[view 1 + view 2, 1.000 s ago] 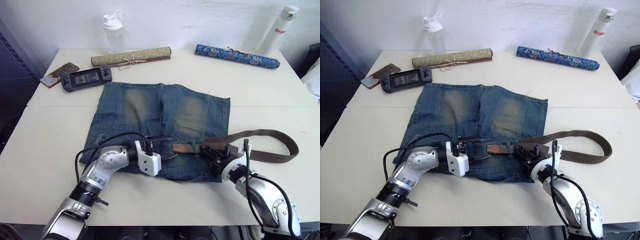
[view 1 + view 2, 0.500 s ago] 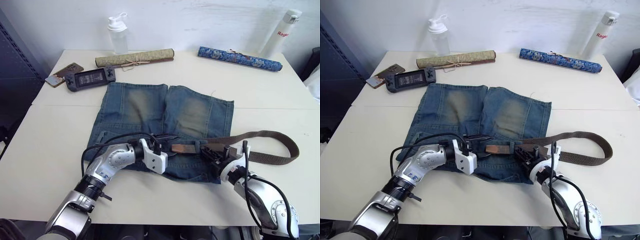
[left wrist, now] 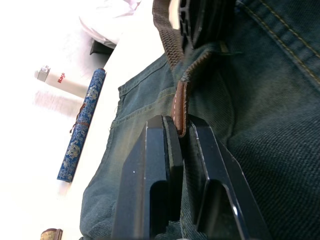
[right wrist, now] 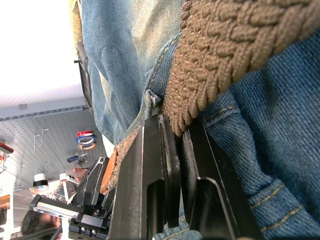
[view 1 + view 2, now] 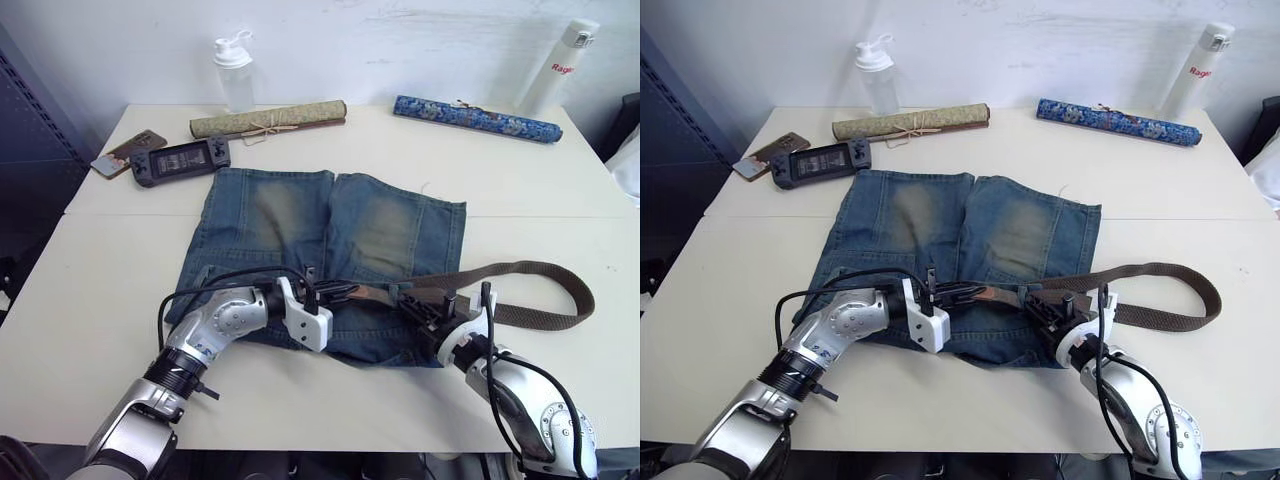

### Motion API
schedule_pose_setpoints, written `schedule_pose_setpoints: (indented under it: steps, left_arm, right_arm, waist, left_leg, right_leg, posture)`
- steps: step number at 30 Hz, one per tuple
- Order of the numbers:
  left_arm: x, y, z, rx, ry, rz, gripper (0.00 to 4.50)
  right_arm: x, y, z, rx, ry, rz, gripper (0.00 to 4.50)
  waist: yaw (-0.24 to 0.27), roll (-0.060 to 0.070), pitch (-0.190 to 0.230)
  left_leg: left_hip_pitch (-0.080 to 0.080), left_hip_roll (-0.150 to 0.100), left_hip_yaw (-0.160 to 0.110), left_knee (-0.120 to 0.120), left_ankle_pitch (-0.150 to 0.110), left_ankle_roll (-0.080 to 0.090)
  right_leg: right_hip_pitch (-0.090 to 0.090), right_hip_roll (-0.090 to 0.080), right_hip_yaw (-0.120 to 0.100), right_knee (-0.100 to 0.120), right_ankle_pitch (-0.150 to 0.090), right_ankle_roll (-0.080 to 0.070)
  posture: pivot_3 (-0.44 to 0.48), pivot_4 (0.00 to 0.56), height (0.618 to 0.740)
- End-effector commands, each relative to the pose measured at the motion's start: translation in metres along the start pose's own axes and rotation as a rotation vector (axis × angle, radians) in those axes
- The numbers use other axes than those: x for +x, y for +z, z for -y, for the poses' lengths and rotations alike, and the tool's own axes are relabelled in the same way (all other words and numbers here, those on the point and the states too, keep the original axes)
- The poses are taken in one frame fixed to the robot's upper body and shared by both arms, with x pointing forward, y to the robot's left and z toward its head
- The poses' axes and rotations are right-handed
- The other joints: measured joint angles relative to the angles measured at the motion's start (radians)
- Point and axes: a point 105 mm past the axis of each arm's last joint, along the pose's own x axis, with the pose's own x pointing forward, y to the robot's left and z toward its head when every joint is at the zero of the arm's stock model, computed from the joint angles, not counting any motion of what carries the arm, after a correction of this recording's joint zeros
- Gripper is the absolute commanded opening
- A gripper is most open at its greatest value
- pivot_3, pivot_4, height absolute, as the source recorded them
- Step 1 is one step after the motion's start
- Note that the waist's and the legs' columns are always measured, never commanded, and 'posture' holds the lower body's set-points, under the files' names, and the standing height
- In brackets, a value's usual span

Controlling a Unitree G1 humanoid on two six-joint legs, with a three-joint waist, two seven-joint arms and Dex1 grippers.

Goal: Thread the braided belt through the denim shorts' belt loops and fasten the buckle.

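Left wrist view: left gripper (image 3: 181, 131) jaws pinch braided belt (image 5: 530, 292) tip; right gripper (image 4: 175, 134) clamps strap.

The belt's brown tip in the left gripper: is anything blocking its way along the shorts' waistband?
Nothing visible blocks it. The left gripper pinches the braided belt by its leather tip, lying on the denim shorts, with plain waistband beyond it.
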Motion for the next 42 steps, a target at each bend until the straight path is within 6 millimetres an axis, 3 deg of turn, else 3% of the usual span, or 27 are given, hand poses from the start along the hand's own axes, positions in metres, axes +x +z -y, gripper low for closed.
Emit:
schedule_pose_setpoints:
  steps: [1,7,8,9,11,15,17,20,29,32,35,37,39,42]
  left_arm:
    - [-0.004,-0.006,0.018,-0.015,-0.069,-0.031,0.16]
    - [-0.003,-0.004,0.016,-0.008,-0.076,-0.036,0.12]
    - [-0.003,-0.004,0.016,-0.01,-0.077,-0.038,0.12]
    - [-0.003,-0.004,0.016,-0.013,-0.077,-0.04,0.12]
    - [-0.003,-0.004,0.017,-0.017,-0.079,-0.043,0.12]
    - [-0.003,-0.003,0.016,-0.019,-0.079,-0.042,0.12]
    - [-0.002,-0.002,0.016,-0.019,-0.08,-0.037,0.12]
    - [-0.001,-0.002,0.016,-0.021,-0.08,-0.034,0.12]
    - [-0.001,0.0,0.012,-0.013,-0.068,-0.028,0.12]
    - [-0.002,-0.002,0.009,-0.013,-0.062,-0.038,0.12]
    - [-0.002,-0.002,0.006,-0.009,-0.059,-0.044,0.12]
    - [-0.002,-0.002,0.004,-0.011,-0.053,-0.047,0.12]
    - [-0.001,-0.001,0.001,-0.015,-0.046,-0.048,0.12]
    - [-0.001,0.001,-0.003,0.009,-0.044,-0.054,0.12]
  right_arm:
    - [-0.003,0.0,-0.009,-0.035,0.022,0.002,0.0]
    - [-0.025,0.022,-0.035,-0.183,0.095,0.106,2.53]
    - [-0.032,0.025,-0.039,-0.235,0.102,0.114,2.8]
    - [-0.04,0.027,-0.042,-0.333,0.091,0.11,3.45]
    - [-0.055,0.025,-0.048,-0.537,0.084,0.072,4.27]
    - [-0.071,0.011,-0.05,-0.817,0.074,-0.051,4.27]
    - [-0.073,0.002,-0.041,-0.932,0.023,-0.115,4.27]
    - [-0.068,-0.01,-0.025,-1.055,-0.046,-0.179,4.27]
    - [-0.046,-0.014,0.023,-1.251,-0.248,-0.224,4.27]
    - [-0.042,-0.009,0.027,-1.273,-0.277,-0.197,3.5]
    - [-0.041,0.0,0.025,-1.267,-0.29,-0.145,2.07]
    - [-0.042,0.005,0.025,-1.282,-0.304,-0.137,0.87]
    - [-0.043,0.008,0.026,-1.29,-0.319,-0.135,0.22]
    - [-0.048,0.026,0.029,-1.328,-0.383,-0.11,0.1]
  waist:
    - [0.0,0.0,0.0]
    - [0.0,0.0,0.0]
    - [0.001,0.0,0.0]
    - [0.001,0.0,0.0]
    - [0.003,0.0,0.0]
    - [0.001,0.0,-0.001]
    - [0.003,0.0,-0.001]
    - [0.003,-0.001,-0.001]
    - [0.003,-0.001,-0.001]
    - [0.003,-0.002,-0.002]
    - [0.003,-0.002,-0.002]
    - [0.003,-0.002,-0.002]
    - [0.003,-0.002,-0.002]
    - [0.003,-0.003,-0.002]
  left_leg:
    - [0.0,0.0,0.0,0.0,0.0,0.0]
    - [0.0,0.0,0.0,0.0,0.0,0.0]
    - [0.0,0.0,0.0,0.0,0.0,0.0]
    - [0.0,0.0,0.001,0.0,0.0,0.0]
    - [-0.001,0.0,0.001,0.0,-0.001,0.0]
    - [0.0,0.001,0.002,0.0,-0.004,0.004]
    - [0.001,0.002,0.001,0.001,-0.004,0.003]
    - [0.001,0.002,0.001,0.001,-0.004,0.003]
    - [0.0,0.002,0.002,0.002,-0.001,-0.003]
    - [0.001,0.002,0.001,0.002,-0.001,-0.003]
    - [0.001,0.002,0.001,0.002,-0.001,-0.003]
    - [0.001,0.002,0.002,0.002,-0.001,-0.003]
    - [0.001,0.002,0.001,0.002,-0.001,-0.003]
    - [0.001,0.002,0.001,0.002,-0.002,-0.002]
  right_leg:
    - [0.0,0.0,0.0,0.0,0.0,0.0]
    - [0.0,0.0,0.0,0.0,0.0,0.0]
    - [0.0,0.0,0.001,-0.001,0.0,0.0]
    - [0.0,0.0,0.001,-0.001,0.0,0.0]
    - [0.0,0.0,0.001,-0.001,0.0,0.0]
    - [0.0,0.0,0.001,-0.003,0.0,0.0]
    - [0.001,0.001,0.0,-0.002,0.0,0.0]
    - [0.001,0.0,0.001,-0.003,0.0,0.0]
    - [0.0,0.0,0.0,-0.003,0.0,0.0]
    - [0.001,0.0,0.0,-0.003,0.0,0.0]
    - [0.001,0.001,-0.001,-0.003,0.0,0.0]
    - [0.001,0.001,-0.001,-0.002,0.0,0.0]
    - [0.001,0.001,-0.001,-0.002,0.0,0.0]
    - [0.001,0.001,-0.001,-0.002,0.0,0.0]
  posture:
    - [0.0,0.15,0.717]
    - [0.0,0.15,0.717]
    - [0.0,0.15,0.717]
    - [0.0,0.15,0.717]
    - [0.0,0.15,0.717]
    - [0.0,0.15,0.717]
    - [0.0,0.15,0.717]
    - [0.0,0.15,0.717]
    - [0.0,0.15,0.717]
    - [0.0,0.15,0.717]
    - [0.0,0.15,0.717]
    - [0.0,0.15,0.717]
    - [0.0,0.15,0.717]
    - [0.0,0.15,0.717]
